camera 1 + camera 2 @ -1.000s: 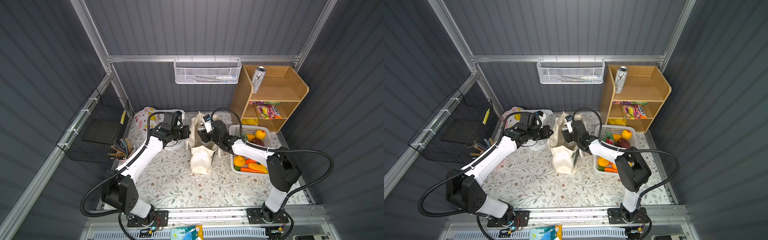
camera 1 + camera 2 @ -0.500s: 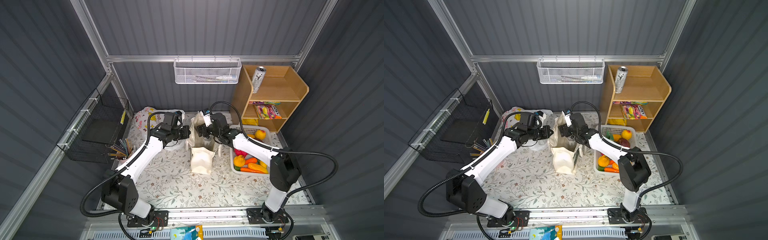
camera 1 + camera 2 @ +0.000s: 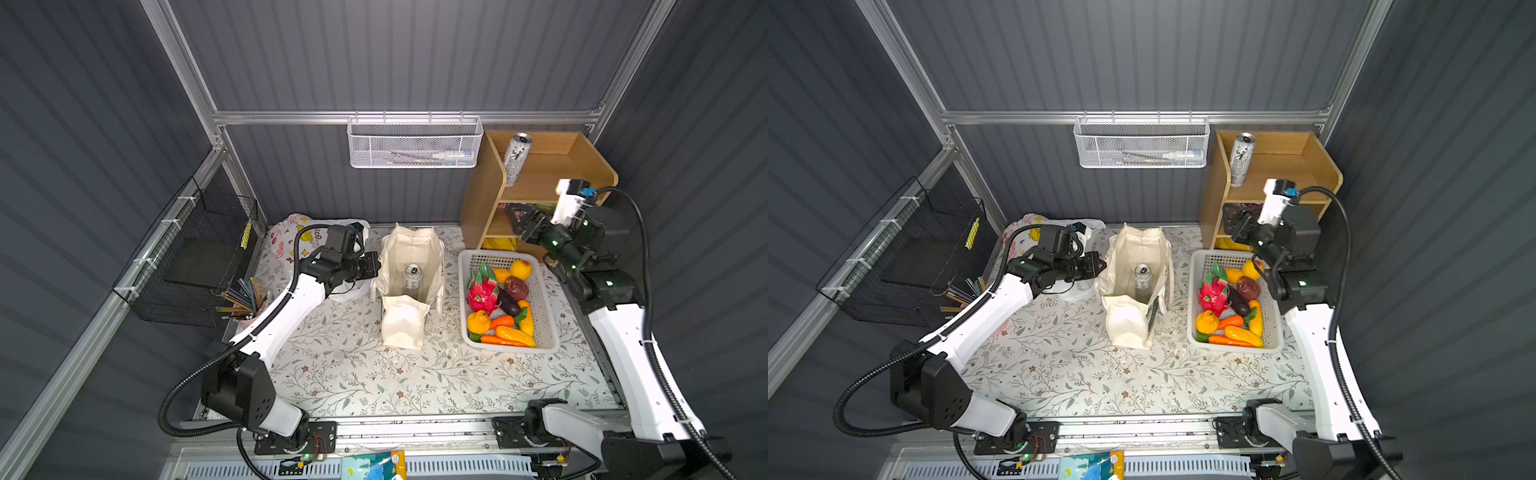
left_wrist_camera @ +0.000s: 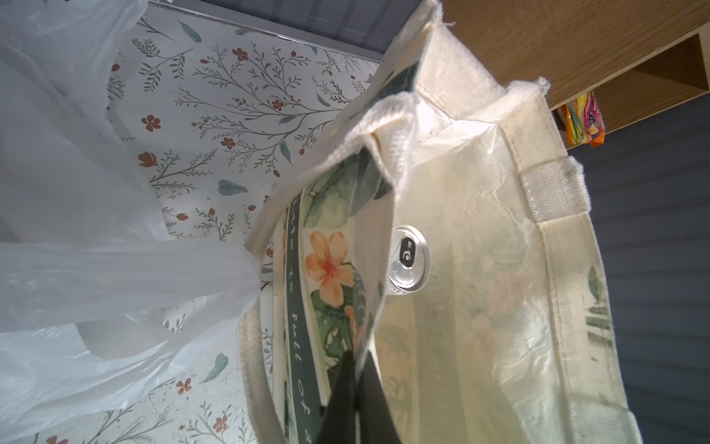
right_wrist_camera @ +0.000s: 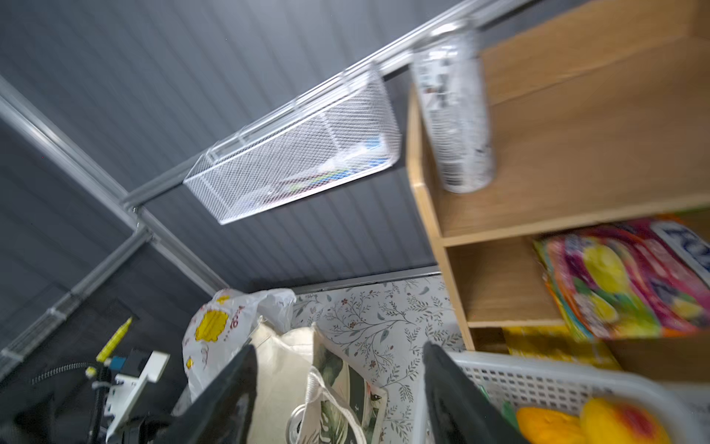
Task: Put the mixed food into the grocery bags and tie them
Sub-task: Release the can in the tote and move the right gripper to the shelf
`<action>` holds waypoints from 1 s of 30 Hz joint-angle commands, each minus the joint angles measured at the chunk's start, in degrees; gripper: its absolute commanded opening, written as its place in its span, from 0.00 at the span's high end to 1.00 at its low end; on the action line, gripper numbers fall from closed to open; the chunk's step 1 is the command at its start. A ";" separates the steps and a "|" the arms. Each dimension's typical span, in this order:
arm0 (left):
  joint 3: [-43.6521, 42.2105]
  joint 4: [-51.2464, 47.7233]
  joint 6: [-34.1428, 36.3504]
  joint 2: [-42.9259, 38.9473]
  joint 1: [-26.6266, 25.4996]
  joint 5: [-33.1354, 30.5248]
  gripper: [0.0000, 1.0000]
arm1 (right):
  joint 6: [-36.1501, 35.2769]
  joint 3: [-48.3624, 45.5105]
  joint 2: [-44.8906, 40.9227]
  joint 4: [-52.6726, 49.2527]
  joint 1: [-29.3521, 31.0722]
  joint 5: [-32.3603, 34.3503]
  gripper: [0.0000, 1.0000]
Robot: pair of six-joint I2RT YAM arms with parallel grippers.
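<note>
— Right gripper point(image 3: 518, 220): withdrawn from the mouth of the canvas tote point(image 3: 405, 328), where it worked a second ago, to the front of the wooden shelf point(image 3: 478, 199) at the table's rear right corner. Jaws apart, nothing between them.

— What did it leave behind?

— One silver can point(image 3: 413, 279), upright inside the tote, which stands mid-table toward the rear edge. From where I stand, that reads as one item delivered.

— And the left gripper point(image 3: 374, 268)?

— Unmoved. It is clenched on the tote's rim on the side facing the table's left edge, holding the mouth open.

— So what remains?

— Nearly everything. A second can point(image 3: 516, 160) stands on the shelf's top level, and the snack packets point(image 5: 630, 276) lie on the level below. The toy fruit point(image 3: 482, 291) fills the white basket point(image 3: 512, 350) by the right edge. The printed plastic bag point(image 3: 291, 237) lies slumped at the rear left corner; whether it holds anything I cannot tell. Neither bag is tied. With its jaws facing the shelf, the right arm looks set to fetch a shelf item next.
</note>
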 commanded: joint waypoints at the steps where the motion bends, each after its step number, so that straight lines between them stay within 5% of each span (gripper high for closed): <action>1: -1.32 -1.66 0.93 -1.57 -0.52 1.45 1.00 | 11.64 -7.37 1.20 -3.72 -7.39 -7.01 0.37; 9: -0.63 -1.83 1.31 -1.87 -0.52 2.03 1.00 | 24.40 -12.76 12.59 10.90 -15.43 -14.71 0.48; 30: 0.20 -1.22 1.28 -0.78 -0.52 2.92 1.00 | 31.32 -2.24 34.06 18.64 -15.47 -13.41 0.52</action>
